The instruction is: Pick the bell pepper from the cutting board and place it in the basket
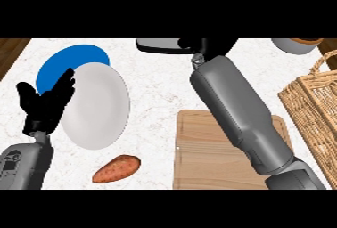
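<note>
Right hand (209, 44) at the top edge — fingers' state unclear — forearm over the cutting board (204, 156)

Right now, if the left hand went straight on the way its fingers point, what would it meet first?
The left hand points up and slightly right, so it would likely pass over the white plate's rim, then the blue plate. Its height is unclear.

Even, bright light falls over the pale surface (158, 71); no glare on it. Shadows are faint, just a soft dark rim beneath the white plate (99, 104). Edges look undistorted.
</note>
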